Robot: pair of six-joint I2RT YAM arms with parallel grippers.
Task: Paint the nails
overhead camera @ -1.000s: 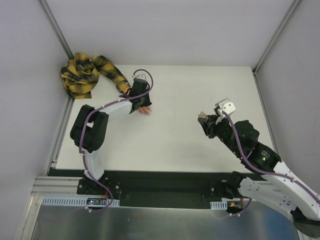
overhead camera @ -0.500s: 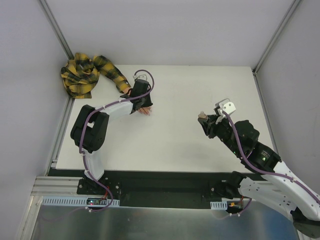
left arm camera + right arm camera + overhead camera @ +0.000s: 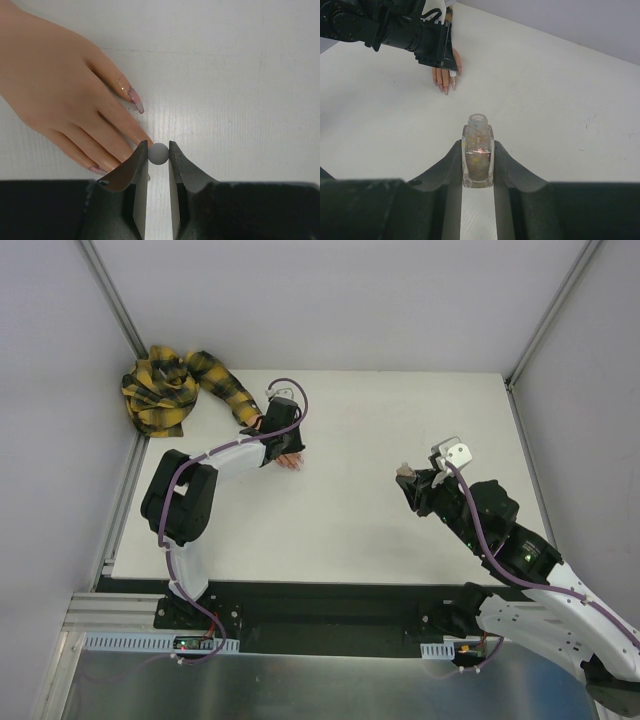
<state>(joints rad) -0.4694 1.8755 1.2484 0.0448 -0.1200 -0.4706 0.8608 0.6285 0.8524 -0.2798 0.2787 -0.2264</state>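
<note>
Glass in the near hand: our right gripper [image 3: 478, 146] is pinching the small clear glass nail-polish bottle [image 3: 478, 162] upright with its neck uncapped. It sits well apart from the work, over the white table [image 3: 380, 420].
Left tool: our left gripper [image 3: 158, 148] has its jaws pressed onto a small grey round knob [image 3: 158, 153]. We take it for the top of the brush handle. The bristles are hidden below it, so we cannot tell whether they touch anything.
Where the work lies: the peach-skinned mannequin hand [image 3: 55, 85] is flat on the table, palm down. Its fingers fan towards us, and one fingertip runs right up to the left jaw.
Nails: of the glossy pinkish nails [image 3: 135, 97], one shows plainly and another peeks out beside the jaw. The tip nearest the knob is covered.
Step in hand: we judge that polish is going onto that covered fingertip.
Doing it well: light pressure, a stroke from cuticle to tip, bristles off the skin, and the bottle held level for the next dip.
Far end: the yellow-and-black plaid sleeve [image 3: 225, 385] trails off to a bunched heap at the back-left corner.
</note>
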